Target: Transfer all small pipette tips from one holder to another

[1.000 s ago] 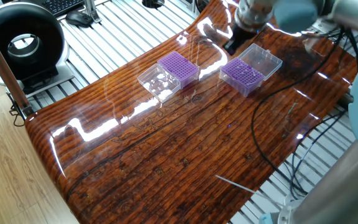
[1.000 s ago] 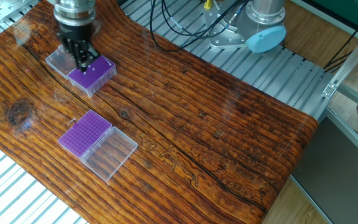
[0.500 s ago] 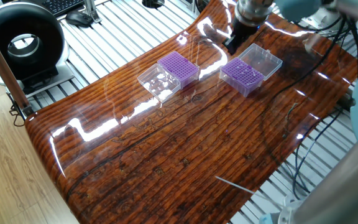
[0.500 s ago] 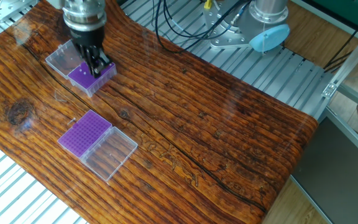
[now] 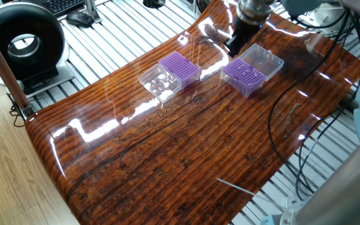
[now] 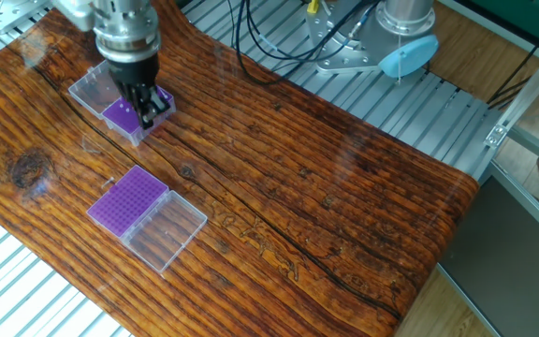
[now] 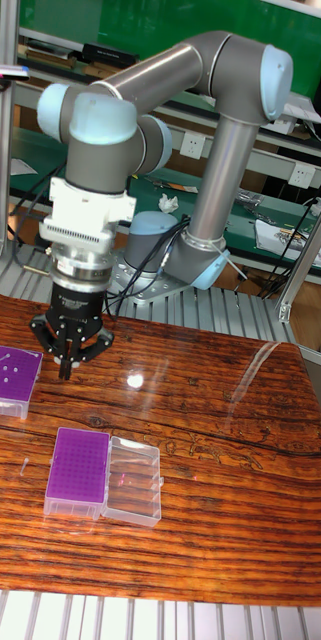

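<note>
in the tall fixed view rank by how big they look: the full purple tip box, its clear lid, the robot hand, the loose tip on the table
1. hand, though it may be nearer the camera.
2-3. full purple tip box and its clear lid: they look alike, so no ranking.
4. loose tip, a tiny sliver on the table.

Glossy wooden table (image 5: 186, 156), black ring-shaped device (image 5: 19, 44) (beside it), keyboard (image 5: 64, 5), mouse (image 5: 80, 19).

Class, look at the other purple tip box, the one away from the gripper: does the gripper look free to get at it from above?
Probably yes: nothing stands over that purple box, and its clear lid lies open beside it.
</note>
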### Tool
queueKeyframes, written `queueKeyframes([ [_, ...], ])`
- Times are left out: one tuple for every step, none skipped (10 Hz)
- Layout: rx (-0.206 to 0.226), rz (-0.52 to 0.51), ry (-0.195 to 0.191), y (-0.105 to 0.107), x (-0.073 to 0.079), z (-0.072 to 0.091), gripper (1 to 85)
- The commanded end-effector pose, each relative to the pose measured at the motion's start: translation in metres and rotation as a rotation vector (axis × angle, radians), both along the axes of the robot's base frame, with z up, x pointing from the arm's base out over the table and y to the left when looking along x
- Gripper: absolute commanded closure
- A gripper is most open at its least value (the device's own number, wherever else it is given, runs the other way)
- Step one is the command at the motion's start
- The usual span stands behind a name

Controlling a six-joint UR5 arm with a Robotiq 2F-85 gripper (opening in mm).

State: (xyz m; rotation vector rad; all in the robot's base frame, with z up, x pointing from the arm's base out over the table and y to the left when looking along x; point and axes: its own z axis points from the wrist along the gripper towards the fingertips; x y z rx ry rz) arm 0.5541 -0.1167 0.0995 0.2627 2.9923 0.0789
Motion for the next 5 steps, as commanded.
queueKeyframes([
  [0.039,-0.079,0.013,-0.002,0.0087,-0.0033,81.7],
  [0.046,-0.088,0.012,0.0017,0.0092,-0.004,81.7],
  [0.051,-0.087,0.011,0.0033,0.0098,-0.0038,81.7],
  [0.04,-0.079,0.01,-0.0005,0.0105,-0.004,81.7],
  [0.02,-0.067,0.01,-0.0058,0.0103,-0.0042,82.0],
])
